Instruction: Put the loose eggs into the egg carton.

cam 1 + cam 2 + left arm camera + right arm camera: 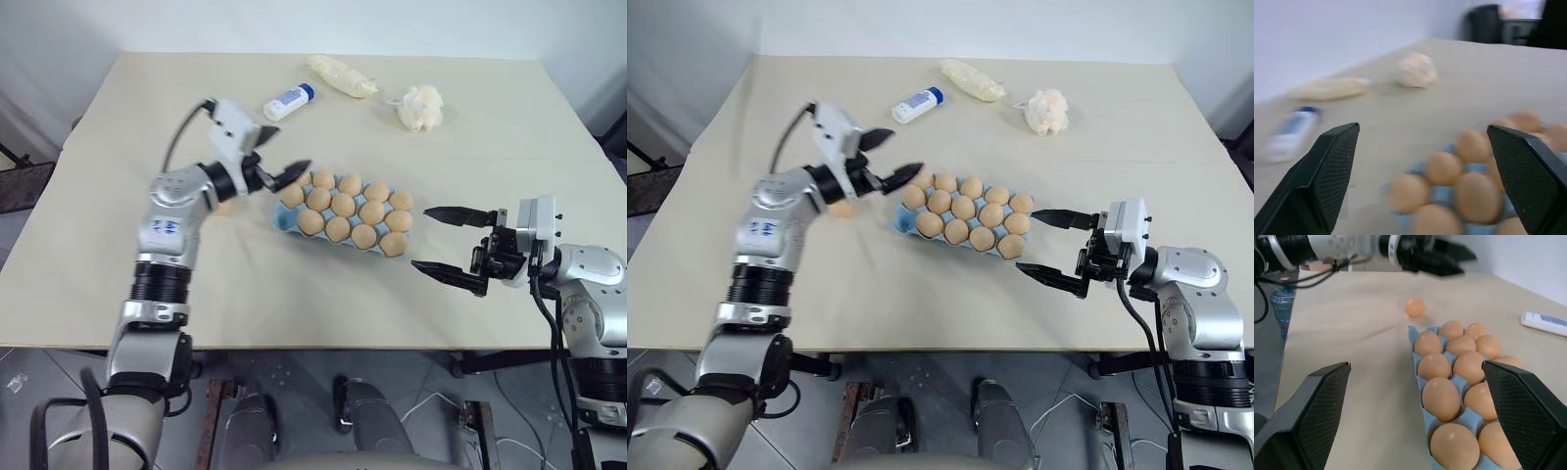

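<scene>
The left gripper (pixel 1422 147) has its two black fingers (pixel 1327 169) spread wide, nothing between them. Beyond them sits the blue carton (pixel 1442 193) full of eggs (pixel 1471 193). Farther off lie a white bottle (pixel 1290 134), a pale bag (pixel 1327 89) and a tissue wad (pixel 1417 71).

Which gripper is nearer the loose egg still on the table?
Left. The left gripper hovers open well above the table, on the loose egg's side of the carton; the right gripper waits open beyond the egg carton's far end.
</scene>
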Controlling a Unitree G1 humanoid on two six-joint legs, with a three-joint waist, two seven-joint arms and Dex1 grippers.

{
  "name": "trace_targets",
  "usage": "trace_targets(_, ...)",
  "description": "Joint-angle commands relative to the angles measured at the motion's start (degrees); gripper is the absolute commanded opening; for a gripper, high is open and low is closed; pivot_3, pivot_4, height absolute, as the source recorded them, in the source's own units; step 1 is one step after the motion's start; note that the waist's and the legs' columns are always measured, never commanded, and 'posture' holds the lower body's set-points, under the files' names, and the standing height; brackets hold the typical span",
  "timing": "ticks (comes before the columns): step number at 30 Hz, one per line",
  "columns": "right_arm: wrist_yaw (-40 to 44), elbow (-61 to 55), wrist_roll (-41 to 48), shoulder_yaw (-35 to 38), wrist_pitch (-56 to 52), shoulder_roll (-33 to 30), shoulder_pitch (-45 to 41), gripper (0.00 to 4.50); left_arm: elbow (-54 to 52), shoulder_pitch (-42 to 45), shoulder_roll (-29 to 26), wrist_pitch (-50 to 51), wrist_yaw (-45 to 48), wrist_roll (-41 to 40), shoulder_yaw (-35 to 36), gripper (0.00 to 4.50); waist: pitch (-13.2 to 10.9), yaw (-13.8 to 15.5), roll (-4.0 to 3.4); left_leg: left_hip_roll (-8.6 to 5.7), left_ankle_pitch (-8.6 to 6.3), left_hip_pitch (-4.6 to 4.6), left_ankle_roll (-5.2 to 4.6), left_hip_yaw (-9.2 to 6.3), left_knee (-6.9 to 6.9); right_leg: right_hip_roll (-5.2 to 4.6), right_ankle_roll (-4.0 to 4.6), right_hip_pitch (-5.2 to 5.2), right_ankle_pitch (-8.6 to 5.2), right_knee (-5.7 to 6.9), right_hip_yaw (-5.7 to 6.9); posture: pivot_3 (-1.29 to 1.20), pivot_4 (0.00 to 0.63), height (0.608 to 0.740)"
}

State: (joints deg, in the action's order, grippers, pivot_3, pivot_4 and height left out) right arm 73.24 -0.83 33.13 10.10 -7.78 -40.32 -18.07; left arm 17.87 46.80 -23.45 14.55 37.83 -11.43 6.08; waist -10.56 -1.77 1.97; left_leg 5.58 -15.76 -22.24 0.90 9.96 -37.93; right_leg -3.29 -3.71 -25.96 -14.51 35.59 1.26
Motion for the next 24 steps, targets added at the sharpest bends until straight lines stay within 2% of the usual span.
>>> trace_targets(1,1.3,0.5,0.5,0.8,0.0,-1.2,-1.4,4.50,-4.5,-4.4,-2.7,0.0,-4.1,-1.7,6.0,4.45,0.0,0.0,0.00,-0.01,0.00,0.02,0.00,0.02,0.00,-0.01,0.00,0.01,0.00,0.02,-0.02,0.00,0.150,0.740)
trace_targets(6,3.4,2.4,1.1,0.4,0.8,-0.7,-3.5,4.50,-12.1,-16.6,-6.5,2.9,-5.9,-3.4,11.6,4.45,0.0,0.1,-0.01,0.02,-0.01,0.01,0.01,0.03,0.00,-0.02,0.01,-0.01,0.00,0.02,-0.01,0.00,0.150,0.740)
trace_targets(10,4.5,4.6,0.2,-0.5,0.6,-0.8,-5.4,4.50,-17.7,-26.9,-8.3,8.9,-7.1,-6.2,15.9,4.45,0.0,0.1,-0.01,0.05,-0.04,0.00,0.01,0.04,0.00,-0.04,0.03,-0.02,-0.01,0.00,0.00,0.00,0.150,0.740)
trace_targets(18,5.9,7.1,-0.7,-1.4,0.8,-0.6,-8.0,4.50,-25.5,-40.3,-9.2,15.1,-9.2,-8.8,22.2,4.45,0.0,0.0,-0.01,0.03,-0.23,0.03,0.26,0.01,0.01,-0.16,0.15,-0.02,-0.08,-0.04,-0.01,0.00,0.150,0.740)
trace_targets(21,6.3,7.6,-0.9,-1.6,0.9,-0.7,-8.4,4.50,-27.0,-41.7,-9.5,16.4,-9.5,-9.5,22.6,4.45,0.0,0.1,-0.01,0.03,-0.25,0.04,0.25,-0.01,0.03,-0.19,0.18,-0.04,-0.10,-0.05,-0.05,0.00,0.150,0.740)
trace_targets(24,6.5,8.4,-1.2,-2.1,1.0,-0.5,-9.2,4.50,-25.3,-37.3,-9.9,15.0,-9.4,-9.1,19.9,4.45,0.0,0.2,0.00,0.01,-0.24,0.03,0.26,0.00,0.03,-0.19,0.41,-0.03,-0.23,-0.05,0.00,0.00,0.150,0.740)
